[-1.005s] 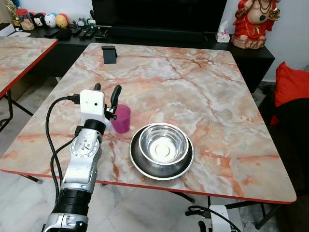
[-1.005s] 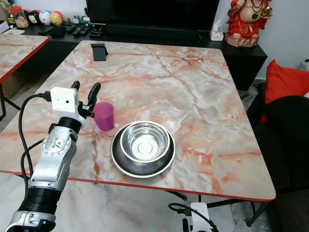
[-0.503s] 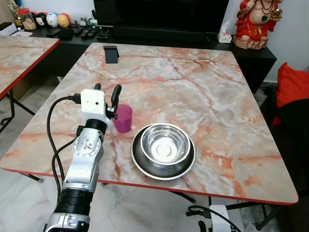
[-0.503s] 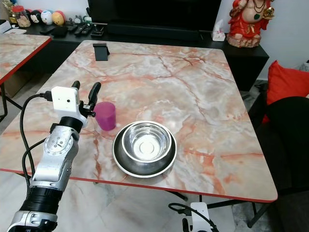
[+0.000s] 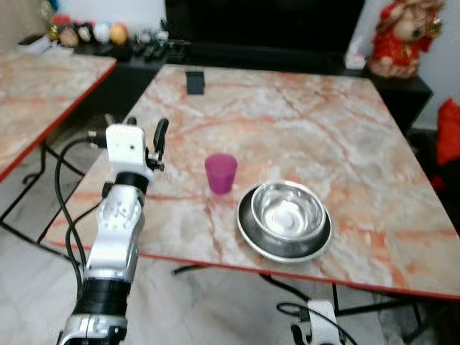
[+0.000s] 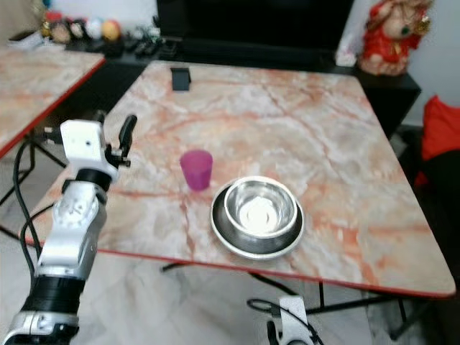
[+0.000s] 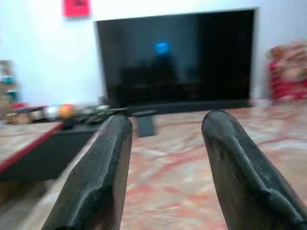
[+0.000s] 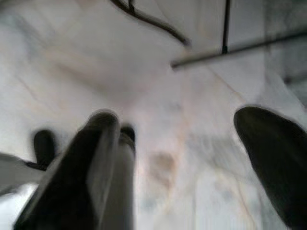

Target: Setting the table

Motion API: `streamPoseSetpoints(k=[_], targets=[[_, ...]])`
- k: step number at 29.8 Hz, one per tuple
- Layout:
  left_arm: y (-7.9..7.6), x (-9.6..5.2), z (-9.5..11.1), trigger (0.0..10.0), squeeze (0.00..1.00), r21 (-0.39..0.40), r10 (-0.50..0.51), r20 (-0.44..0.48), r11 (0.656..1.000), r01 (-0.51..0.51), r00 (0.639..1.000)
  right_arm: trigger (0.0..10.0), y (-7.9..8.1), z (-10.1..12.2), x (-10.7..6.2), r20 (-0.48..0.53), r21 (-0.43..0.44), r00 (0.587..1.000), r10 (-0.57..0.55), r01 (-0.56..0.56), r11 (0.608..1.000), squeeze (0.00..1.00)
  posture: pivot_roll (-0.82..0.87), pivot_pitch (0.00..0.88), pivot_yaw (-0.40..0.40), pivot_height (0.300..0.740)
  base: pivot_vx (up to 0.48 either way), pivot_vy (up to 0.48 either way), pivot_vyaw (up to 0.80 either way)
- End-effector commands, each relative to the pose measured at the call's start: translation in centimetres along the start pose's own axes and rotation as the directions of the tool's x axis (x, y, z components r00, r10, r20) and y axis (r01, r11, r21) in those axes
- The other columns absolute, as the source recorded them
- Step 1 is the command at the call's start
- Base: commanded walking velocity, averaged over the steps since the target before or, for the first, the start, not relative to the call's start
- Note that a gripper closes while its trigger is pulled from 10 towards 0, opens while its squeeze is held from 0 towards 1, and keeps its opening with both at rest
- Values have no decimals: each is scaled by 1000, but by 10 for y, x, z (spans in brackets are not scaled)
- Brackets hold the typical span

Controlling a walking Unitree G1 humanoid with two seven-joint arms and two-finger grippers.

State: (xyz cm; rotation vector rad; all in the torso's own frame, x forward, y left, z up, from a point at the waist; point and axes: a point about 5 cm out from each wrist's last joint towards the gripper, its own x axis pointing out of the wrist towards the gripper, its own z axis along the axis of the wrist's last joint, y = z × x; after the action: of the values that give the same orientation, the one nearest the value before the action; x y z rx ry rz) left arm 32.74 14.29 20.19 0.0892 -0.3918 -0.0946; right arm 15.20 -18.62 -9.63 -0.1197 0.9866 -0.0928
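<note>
— Spreading across most of the scene is the marble-patterned table (image 5: 302, 122), red-edged, with a dark television (image 7: 177, 55) and a low black cabinet (image 6: 237, 54) sitting beyond its far side. What is standing on it?

— A steel bowl (image 5: 289, 210) is resting inside a wider steel plate (image 5: 284, 243) near the front edge, right of centre. A purple cup (image 5: 220, 173) is standing upright just left of them, apart from the plate and touching nothing else. A small dark stand (image 5: 194, 82) is sitting at the far left corner of the table.

— And the arms?

— The silver left arm (image 5: 115, 244) is rising at the near left edge of the table, its left gripper (image 7: 165, 177) hovering left of the cup and well clear of it. Its two black fingers (image 7: 98, 182) are standing wide apart with nothing between them, pointing across the tabletop toward the television. The right gripper (image 8: 184, 172) is hanging low beside the table's near edge, aimed at the pale floor (image 8: 144, 72); its fingers are also spread wide and holding nothing.

— Anything else around the room?

— A second marble table (image 5: 43, 86) is showing at far left, a red figurine (image 6: 392, 32) is standing on the cabinet at far right, and small round toys (image 6: 79, 29) are lining the cabinet's left end. The head views are blurring slightly.
</note>
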Motion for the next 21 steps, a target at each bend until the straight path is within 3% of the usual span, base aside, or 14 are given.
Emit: streamPoseSetpoints(k=[1,21], targets=[[8,2,8,10000,0,24,18,25,1000,-19,1000,10000,4,4,1,16,11,1000,10,-10,1000,0,-18,0,-37,740,0,480,0],[6,4,13,10000,0,35,8,42,999,-10,999,10000,5,4,0,19,9,1000,17,-17,1000,0,-21,0,-35,740,0,480,0]])
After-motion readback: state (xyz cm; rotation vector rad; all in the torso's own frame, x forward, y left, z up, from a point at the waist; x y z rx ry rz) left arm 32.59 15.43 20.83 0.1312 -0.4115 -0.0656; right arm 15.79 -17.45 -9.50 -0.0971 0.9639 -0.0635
